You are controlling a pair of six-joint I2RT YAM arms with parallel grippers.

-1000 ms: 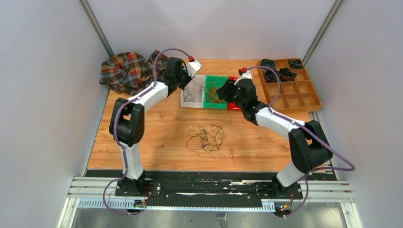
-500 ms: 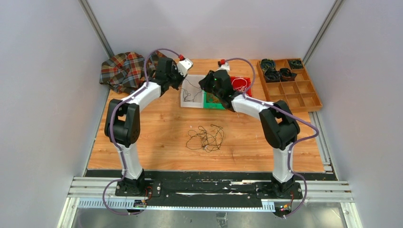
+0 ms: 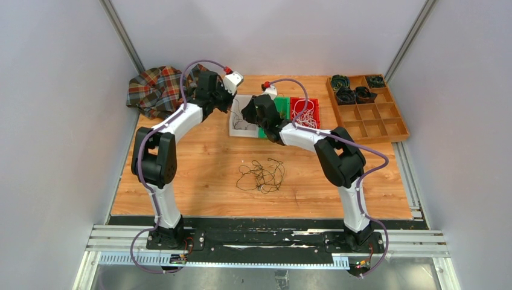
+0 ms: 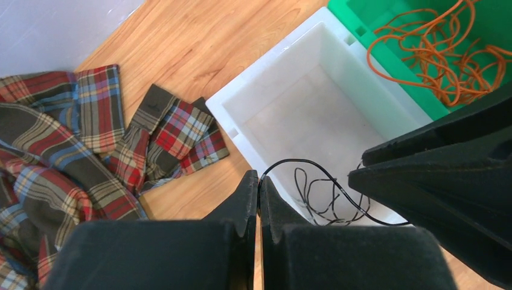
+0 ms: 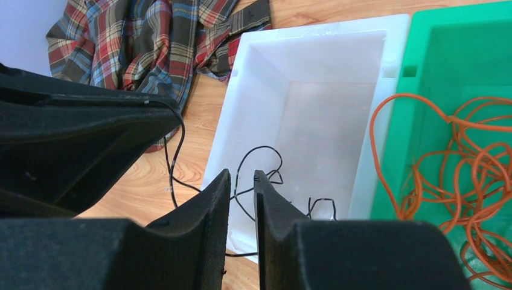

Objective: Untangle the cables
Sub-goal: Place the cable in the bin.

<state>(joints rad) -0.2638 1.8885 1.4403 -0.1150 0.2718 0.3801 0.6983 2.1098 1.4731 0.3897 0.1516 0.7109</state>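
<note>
A thin, glossy black cable (image 4: 300, 161) loops limply in the smooth white plastic bin (image 4: 314, 103). It trails left over the rim, pinched in the left gripper (image 4: 258, 181). The right gripper (image 5: 241, 178) has its fingers nearly together; whether it grips the cable is unclear.

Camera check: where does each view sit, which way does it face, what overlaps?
Top external: fixed above and behind the bases, looking down on the wooden table; left arm and right arm whole.
Left wrist: on the left arm, looking past the left gripper, shut on a thin black cable, into the white plastic bin.
Right wrist: on the right arm, looking past the narrowly parted right gripper into that bin.
Shared by wrist views: white bin, green plastic bin, orange cable, plaid cloth, the opposite gripper.
</note>
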